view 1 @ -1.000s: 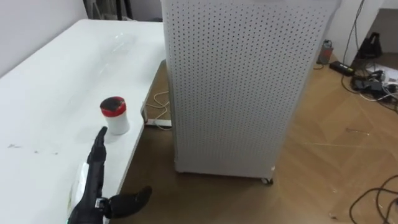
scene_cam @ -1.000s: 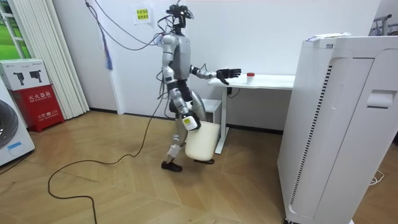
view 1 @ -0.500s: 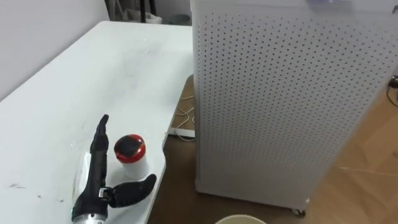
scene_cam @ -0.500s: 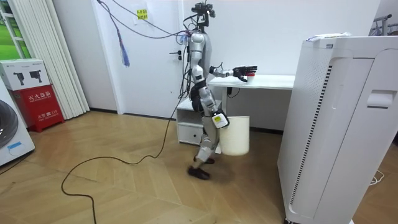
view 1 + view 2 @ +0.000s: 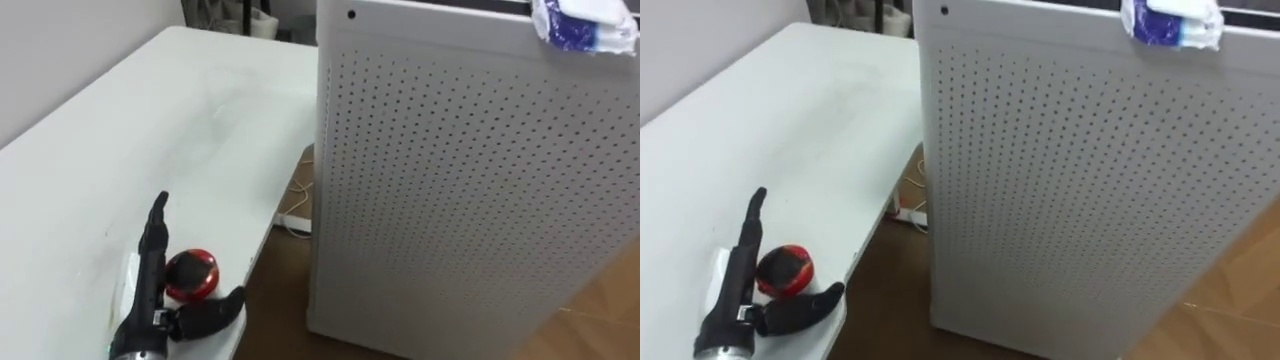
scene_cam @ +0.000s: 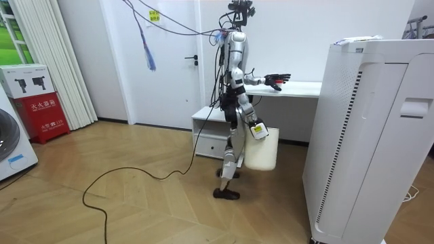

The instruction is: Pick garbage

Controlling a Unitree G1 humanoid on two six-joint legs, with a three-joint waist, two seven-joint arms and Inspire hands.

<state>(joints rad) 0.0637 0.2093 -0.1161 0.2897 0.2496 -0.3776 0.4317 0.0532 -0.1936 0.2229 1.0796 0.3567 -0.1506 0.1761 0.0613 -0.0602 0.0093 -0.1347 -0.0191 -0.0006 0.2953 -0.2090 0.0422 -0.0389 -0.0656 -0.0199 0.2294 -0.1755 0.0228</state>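
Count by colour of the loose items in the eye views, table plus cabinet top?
Red and white: 1, the red-lidded container on the white table, between the open left hand's thumb and fingers.
Blue and white: 1, the crumpled wrapper on top of the perforated cabinet.
Total: 2

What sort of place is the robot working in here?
Probably a test room set up like a home rather than a lived-in one: a bare white table, a tall perforated white cabinet, and what looks like a washing machine by the wall.
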